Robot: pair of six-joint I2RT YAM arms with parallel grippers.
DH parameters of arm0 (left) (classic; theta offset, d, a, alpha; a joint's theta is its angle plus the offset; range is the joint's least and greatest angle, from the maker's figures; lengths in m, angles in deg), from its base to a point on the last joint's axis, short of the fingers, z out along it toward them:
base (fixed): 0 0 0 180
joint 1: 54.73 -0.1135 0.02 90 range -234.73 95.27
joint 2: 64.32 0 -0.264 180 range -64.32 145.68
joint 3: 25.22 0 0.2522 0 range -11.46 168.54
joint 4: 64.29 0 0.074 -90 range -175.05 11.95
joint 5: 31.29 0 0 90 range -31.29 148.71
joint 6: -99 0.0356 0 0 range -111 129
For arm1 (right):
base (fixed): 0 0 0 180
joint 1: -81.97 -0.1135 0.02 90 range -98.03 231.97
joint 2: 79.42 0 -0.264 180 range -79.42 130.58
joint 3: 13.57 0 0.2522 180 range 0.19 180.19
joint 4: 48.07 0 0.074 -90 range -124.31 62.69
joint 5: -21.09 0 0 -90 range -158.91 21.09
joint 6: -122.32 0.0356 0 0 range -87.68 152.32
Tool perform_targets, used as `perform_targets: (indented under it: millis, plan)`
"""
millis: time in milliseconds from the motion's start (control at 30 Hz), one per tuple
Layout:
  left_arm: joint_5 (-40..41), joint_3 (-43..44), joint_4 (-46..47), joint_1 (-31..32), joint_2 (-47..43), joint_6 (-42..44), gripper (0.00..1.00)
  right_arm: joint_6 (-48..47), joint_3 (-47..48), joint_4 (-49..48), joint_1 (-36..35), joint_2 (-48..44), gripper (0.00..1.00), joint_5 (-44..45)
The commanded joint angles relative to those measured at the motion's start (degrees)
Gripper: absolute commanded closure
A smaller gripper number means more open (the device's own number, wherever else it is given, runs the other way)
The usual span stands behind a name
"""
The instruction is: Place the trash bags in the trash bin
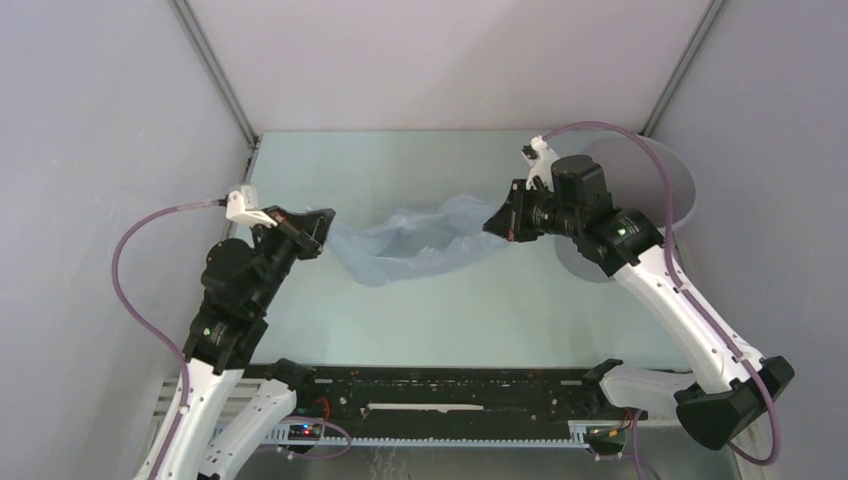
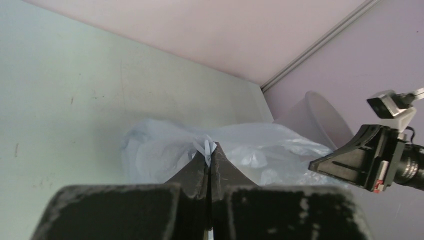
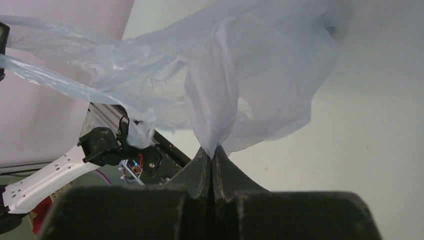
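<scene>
Right now the left gripper [image 1: 318, 228] and right gripper [image 1: 497, 225] each have their jaws pinched shut on an end of the pale-blue trash bag [image 1: 420, 245], which hangs stretched between them over the bench [image 1: 450, 310]. The grey trash bin [image 1: 682, 180] sits in the far right corner, partly hidden by the right arm. To do this well, I judge both arms should carry the bag right together, lifting its sagging belly over the bin's rim; mid-bench is open, but the side wall [image 1: 780, 150] crowds the right wrist.
</scene>
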Motion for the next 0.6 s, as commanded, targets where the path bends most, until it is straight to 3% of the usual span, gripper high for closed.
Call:
perform_targets:
  millis: [0,133,567]
  plan:
    - [-2.5,2.6,4.3,-0.2,3.4,-2.3,1.0,3.4,1.5,-0.9,-0.3,1.8,0.96,-2.0]
    - [-3.7,7.7,5.3,-0.2,5.3,-2.0,1.0,4.9,4.0,-1.0,0.3,1.9,0.88,-4.3]
    - [4.6,12.3,3.3,-0.2,2.5,2.4,1.0,0.1,12.7,12.8,3.7,-0.1,0.27,1.5]
